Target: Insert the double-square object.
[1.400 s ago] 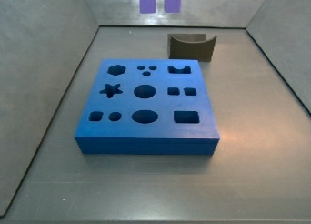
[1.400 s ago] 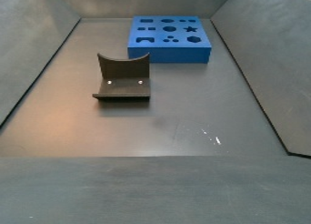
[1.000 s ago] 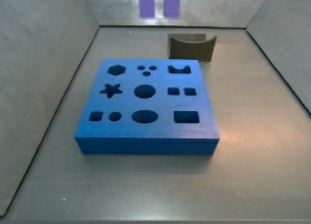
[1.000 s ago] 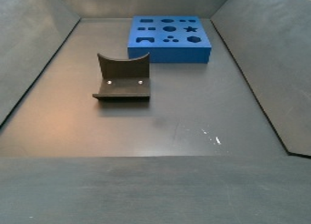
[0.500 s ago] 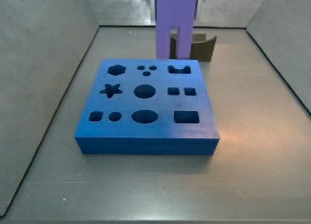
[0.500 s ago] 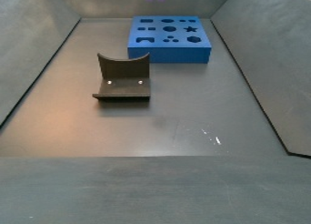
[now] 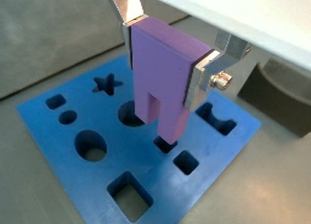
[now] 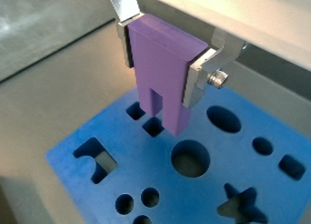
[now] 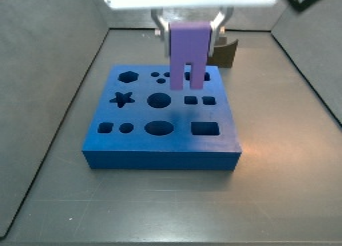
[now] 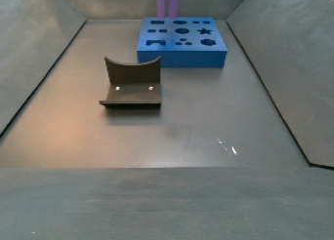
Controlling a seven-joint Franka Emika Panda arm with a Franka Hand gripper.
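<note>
My gripper [image 9: 190, 18] is shut on the double-square object [image 9: 191, 52], a tall light purple piece held upright with its two legs down. It hangs over the far right part of the blue block [image 9: 160, 140], leg tips just above the pair of small square holes, not inside them. In both wrist views the silver fingers [image 7: 205, 75] [image 8: 202, 75] clamp the solid upper part of the piece [image 7: 162, 77] [image 8: 162, 71] above the block [image 7: 55, 137] [image 8: 227, 173]. In a side view the legs and the solid part's lower end show above the block [image 10: 183, 55].
The dark grey curved block [image 10: 131, 83] stands on the floor beside the blue block; it also shows behind the piece [image 9: 229, 52] and in a wrist view [image 7: 285, 91]. Grey walls ring the floor. The blue block has several other shaped holes.
The gripper has come down with the purple piece from the top edge of a side view to just above the blue block. The blocks have not moved.
</note>
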